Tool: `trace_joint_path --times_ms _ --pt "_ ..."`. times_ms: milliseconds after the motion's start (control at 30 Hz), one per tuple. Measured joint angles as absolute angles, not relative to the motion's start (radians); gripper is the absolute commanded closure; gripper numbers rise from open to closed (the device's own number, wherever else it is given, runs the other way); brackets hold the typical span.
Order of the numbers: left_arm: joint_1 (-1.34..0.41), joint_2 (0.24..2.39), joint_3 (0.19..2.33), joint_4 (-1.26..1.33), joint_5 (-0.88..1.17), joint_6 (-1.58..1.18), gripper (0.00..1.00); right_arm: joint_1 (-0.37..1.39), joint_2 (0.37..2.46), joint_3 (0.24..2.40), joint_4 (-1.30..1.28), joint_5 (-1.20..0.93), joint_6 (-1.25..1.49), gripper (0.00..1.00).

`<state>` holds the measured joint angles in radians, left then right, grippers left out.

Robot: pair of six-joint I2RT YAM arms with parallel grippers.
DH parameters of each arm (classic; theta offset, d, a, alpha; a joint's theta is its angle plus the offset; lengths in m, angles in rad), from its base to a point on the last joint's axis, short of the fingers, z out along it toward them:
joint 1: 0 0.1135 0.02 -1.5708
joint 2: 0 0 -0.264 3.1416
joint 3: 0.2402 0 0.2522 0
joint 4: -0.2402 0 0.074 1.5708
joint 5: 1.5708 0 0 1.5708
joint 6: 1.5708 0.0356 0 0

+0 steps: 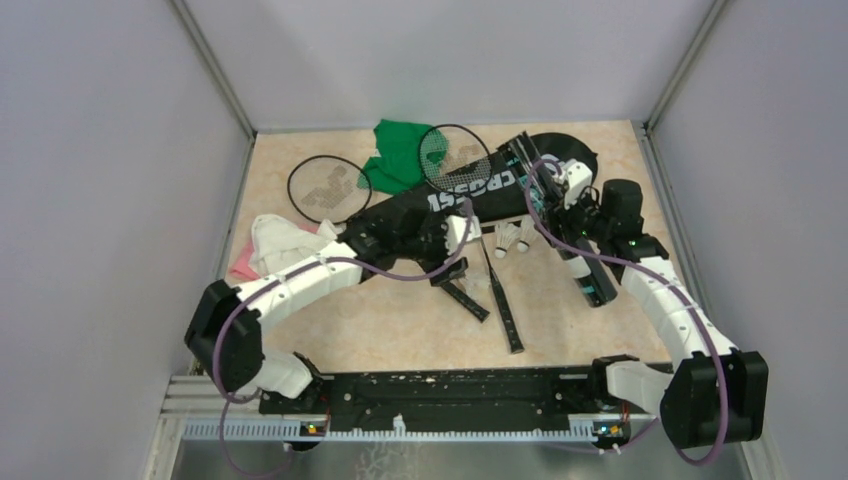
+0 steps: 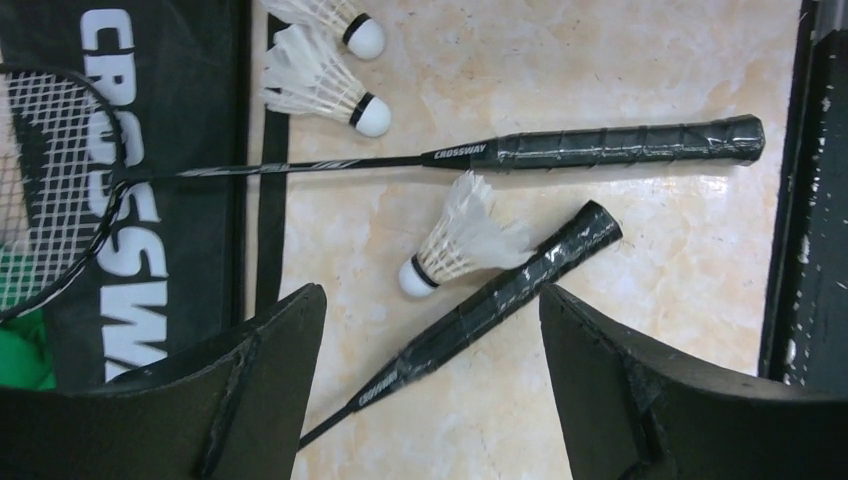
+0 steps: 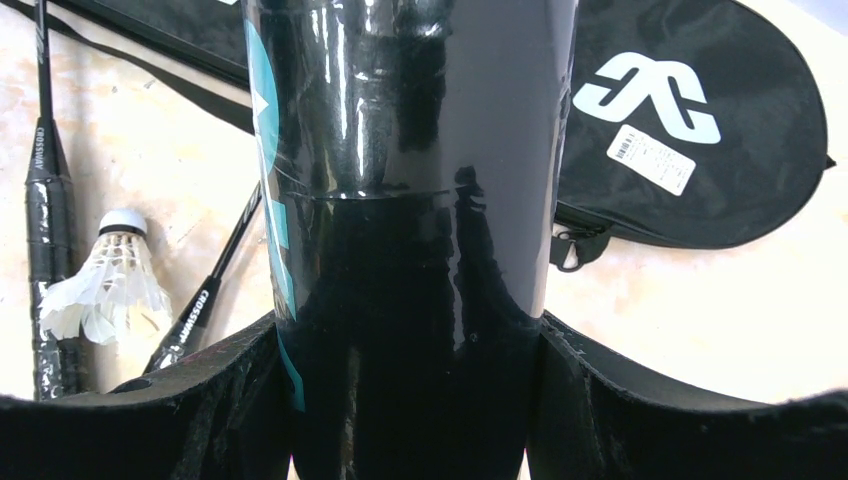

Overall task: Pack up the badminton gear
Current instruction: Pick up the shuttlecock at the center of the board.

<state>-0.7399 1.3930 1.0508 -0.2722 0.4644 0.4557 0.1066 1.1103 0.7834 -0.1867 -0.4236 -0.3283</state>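
Top view: black tube point(image 1: 592, 282) at right, its upper part in the right gripper point(image 1: 572, 192), racket bag point(image 1: 470, 185) centre; left wrist: left gripper point(image 2: 432, 300) spread and empty, light crushable shuttlecock point(image 2: 455, 245) (grab the cork) and stiff racket grip point(image 2: 500, 295) just beyond its tips; right wrist: jaws clamped on the glossy, likely slippery black tube.

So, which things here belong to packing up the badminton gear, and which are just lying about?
Belongs to the job:
two rackets, three shuttlecocks, black tube, CROSSWAY bag

Just lying about:
green cloth, white cloth, pink cloth
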Motion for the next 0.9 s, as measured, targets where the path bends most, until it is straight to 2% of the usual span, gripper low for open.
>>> trace_joint_path --times_ms 233,467,667,900 --pt "-0.92 1.595 1.077 -0.205 0.232 0.43 0.26 0.088 1.11 0.772 -0.167 -0.412 -0.329 0.68" --pt "-0.999 1.824 1.217 -0.241 0.074 0.401 0.36 0.075 1.11 0.767 -0.161 -0.413 -0.329 0.68" --pt "-1.032 1.875 1.253 -0.265 -0.047 0.395 0.45 0.074 1.11 0.76 -0.164 -0.421 -0.33 0.68" --pt "-1.04 1.877 1.262 -0.289 -0.118 0.402 0.61 0.074 1.111 0.759 -0.164 -0.433 -0.33 0.68"
